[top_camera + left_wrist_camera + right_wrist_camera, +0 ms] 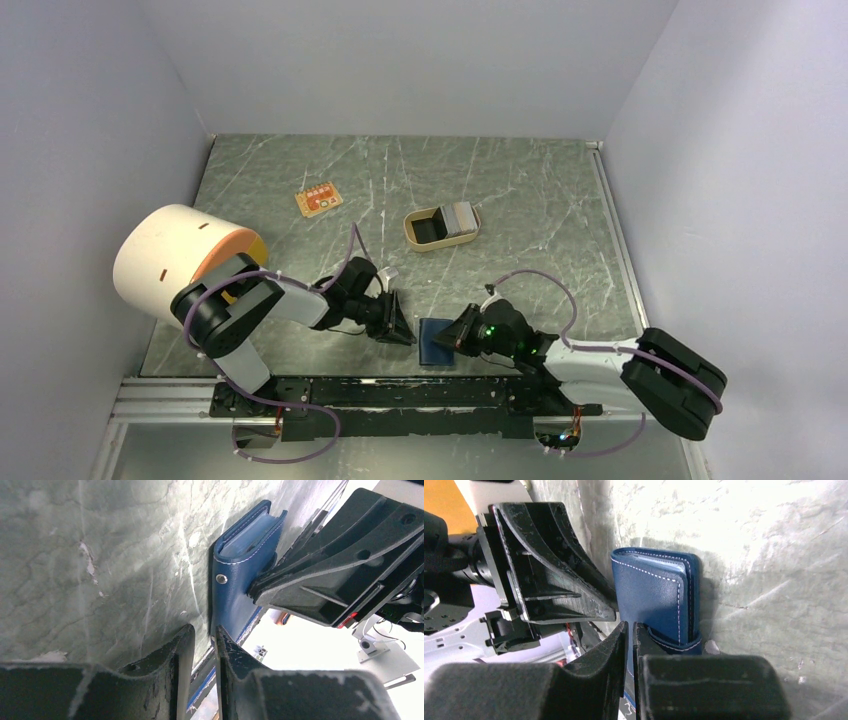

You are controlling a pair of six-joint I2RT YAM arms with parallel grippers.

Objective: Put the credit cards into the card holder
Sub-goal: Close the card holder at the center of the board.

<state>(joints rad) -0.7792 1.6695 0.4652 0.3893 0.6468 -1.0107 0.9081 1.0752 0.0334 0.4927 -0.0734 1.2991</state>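
Observation:
The card holder (432,345) is a dark navy folded wallet lying near the table's front edge, between both arms. In the right wrist view my right gripper (631,625) is shut on a blue cover of the card holder (651,595), whose strap curls over one finger. My left gripper (204,630) stands with a narrow gap. The card holder's (237,585) near corner touches one fingertip, and my right gripper pinches the cover. From above, the left gripper (405,333) meets the wallet's left edge and the right gripper (452,338) its right side. The credit cards (461,216), a grey stack, lie in the tan tray.
The tan oval tray (410,232) sits mid-table behind the arms. A small orange board (318,200) lies further back on the left. A large white cylinder with an orange face (175,258) stands beside the left arm. Grey walls close three sides.

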